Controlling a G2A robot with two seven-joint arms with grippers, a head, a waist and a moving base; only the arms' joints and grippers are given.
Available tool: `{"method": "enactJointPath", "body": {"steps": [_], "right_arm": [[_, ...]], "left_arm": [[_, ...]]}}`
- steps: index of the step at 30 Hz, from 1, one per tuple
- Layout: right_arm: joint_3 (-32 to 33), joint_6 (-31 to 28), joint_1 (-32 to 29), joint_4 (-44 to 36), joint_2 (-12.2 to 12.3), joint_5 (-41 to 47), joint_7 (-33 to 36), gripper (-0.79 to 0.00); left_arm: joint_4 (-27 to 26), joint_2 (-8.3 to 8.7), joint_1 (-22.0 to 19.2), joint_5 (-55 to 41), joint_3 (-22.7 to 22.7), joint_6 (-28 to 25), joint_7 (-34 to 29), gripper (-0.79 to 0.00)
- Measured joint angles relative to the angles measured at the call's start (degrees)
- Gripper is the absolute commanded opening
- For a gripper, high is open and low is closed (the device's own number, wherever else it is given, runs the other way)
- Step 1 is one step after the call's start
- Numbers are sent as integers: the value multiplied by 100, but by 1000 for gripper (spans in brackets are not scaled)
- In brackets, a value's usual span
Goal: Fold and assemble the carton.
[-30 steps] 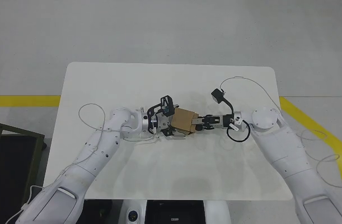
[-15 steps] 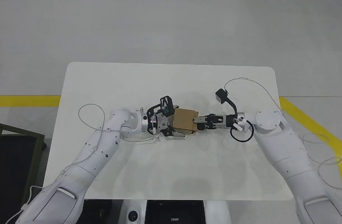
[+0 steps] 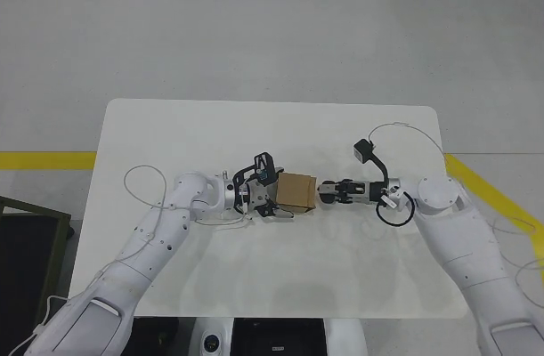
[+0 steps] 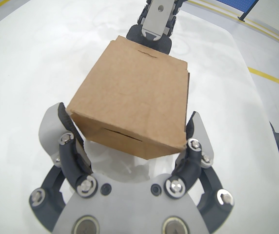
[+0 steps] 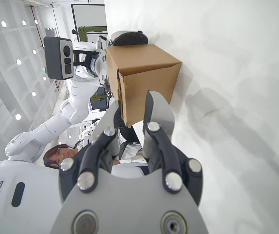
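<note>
The brown carton (image 3: 296,190) is held above the middle of the white table (image 3: 165,133), already squared up into a box and, as far as I can see, clear of the tabletop. The left gripper (image 4: 127,120) is clamped across one end of it, a pad pressed against each side wall. The right gripper (image 5: 133,102) is at the opposite end, just beside the cardboard. Its fingers are drawn narrow with a small gap between them, and nothing is clearly pinched there. From the right wrist view, the edge of that end panel looks slightly sprung and not quite flush with the wall beside it. So I'd judge the job in hand to be seating this last flap. To do it well, the left arm should act purely as a brace, gripping firmly enough to stop the box sliding but not so hard that the walls bow and the seam opens. The right gripper should keep its narrow set and press squarely along the box's length. The pressure belongs on the proud edge near the seam, not on the middle of the panel, where thin board would probably dent. The push should be slow and level, with the carton held steady above the table so it cannot twist. The risk I see is an off-centre push skewing the box in the left gripper's hold.
</note>
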Motion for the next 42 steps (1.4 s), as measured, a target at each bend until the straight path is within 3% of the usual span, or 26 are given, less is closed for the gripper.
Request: {"method": "enactJointPath", "body": {"steps": [42], "right_arm": [[-487,8,155,-95,-147,-1,9,-785]], "left_arm": [[-29,-16,-5,-130,4,47,-69,0]]}}
